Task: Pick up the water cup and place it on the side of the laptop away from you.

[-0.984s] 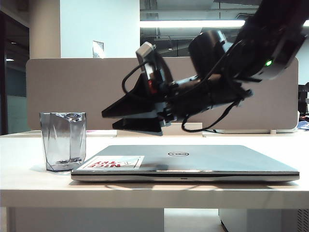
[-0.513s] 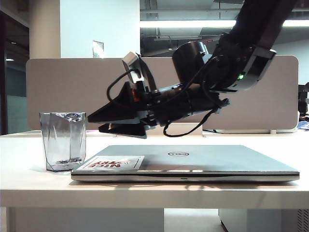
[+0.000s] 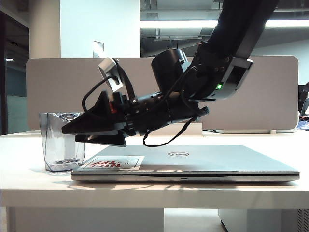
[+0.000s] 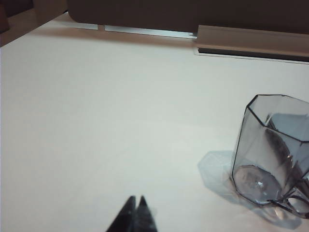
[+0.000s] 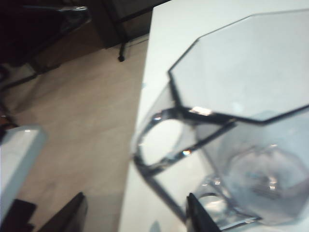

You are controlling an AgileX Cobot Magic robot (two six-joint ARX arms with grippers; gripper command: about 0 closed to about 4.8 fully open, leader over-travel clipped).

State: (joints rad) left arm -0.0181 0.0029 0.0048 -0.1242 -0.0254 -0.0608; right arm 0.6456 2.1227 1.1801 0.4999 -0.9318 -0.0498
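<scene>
Where the pale bench (image 3: 29, 186) fills the lower part of the exterior view, the laptop (image 3: 203, 162) lies shut and flat on it, silver lid up, a round logo at the middle and a white sticker (image 3: 112, 163) with red lettering at its near left corner. Behind the bench runs a grey partition (image 3: 53, 92). Above the laptop the black right arm (image 3: 227, 53) comes down from the upper right and stretches nearly level toward the left, tilted slightly downward. Its right claw (image 3: 77, 134) is partly open, fingertips at the water cup (image 3: 55, 145) and overlapping its right side in the exterior view; I cannot tell whether they touch the glass. The cup stands upright on the bench, just beside the laptop's left edge. From the right wrist camera the cup (image 5: 241, 121) looms close and blurred ahead of the dark fingertips (image 5: 200, 215). The left claw (image 4: 134, 212) hangs over bare bench apart from the cup (image 4: 273, 154), its tips pressed together.
</scene>
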